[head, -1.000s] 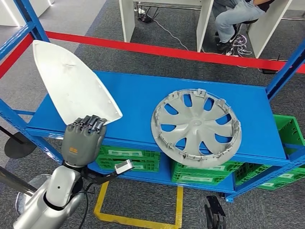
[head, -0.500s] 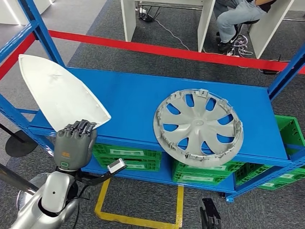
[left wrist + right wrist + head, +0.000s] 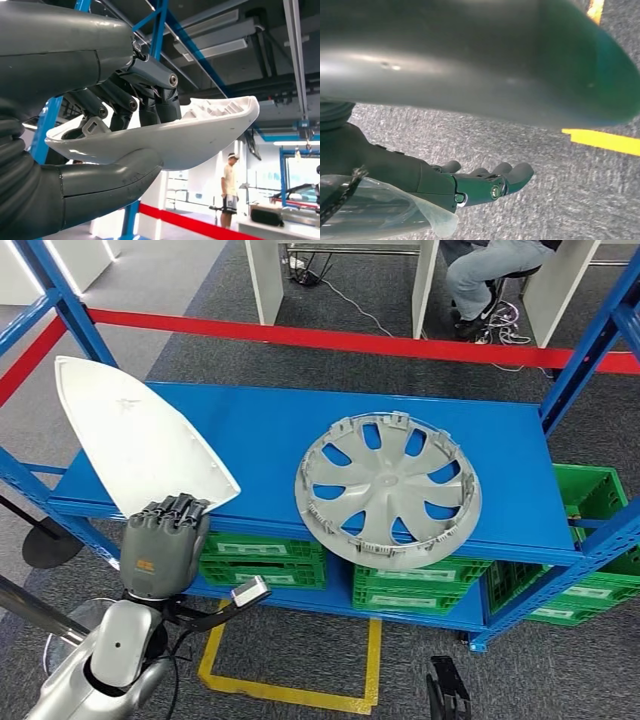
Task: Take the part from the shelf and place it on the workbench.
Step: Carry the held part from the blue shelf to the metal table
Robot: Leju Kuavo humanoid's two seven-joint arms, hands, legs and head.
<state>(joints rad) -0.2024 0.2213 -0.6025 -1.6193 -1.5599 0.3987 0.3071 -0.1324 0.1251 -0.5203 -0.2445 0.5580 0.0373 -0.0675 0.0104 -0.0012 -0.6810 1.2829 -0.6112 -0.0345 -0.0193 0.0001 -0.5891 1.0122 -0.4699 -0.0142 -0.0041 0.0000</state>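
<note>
1. Head view: you are looking down at the left hand [image 3: 160, 548], which is gripping the near edge of the white part [image 3: 136, 435]. The part is tilting up and away over the left end of the blue shelf [image 3: 256, 430], clear of its surface. A grey hubcap [image 3: 388, 488] is lying on the shelf to the right, well apart from the part, overhanging the front edge. Green crates [image 3: 260, 560] are sitting on the level below. The right hand [image 3: 447, 692] is hanging low at the bottom edge; you cannot tell its state here. A seated person's legs [image 3: 483, 275] are showing beyond the red bar [image 3: 340, 340].

2. Left wrist view: the dark fingers [image 3: 151, 95] are pressing on one face of the part [image 3: 196, 135] while the thick thumb [image 3: 113, 180] is clamping the other. A person [image 3: 228, 190] is standing in the background.

3. Right wrist view: the right hand [image 3: 478, 185] is holding nothing, its fingers stretching out loosely above grey carpet [image 3: 546, 200] beside a yellow floor line [image 3: 603, 141].
</note>
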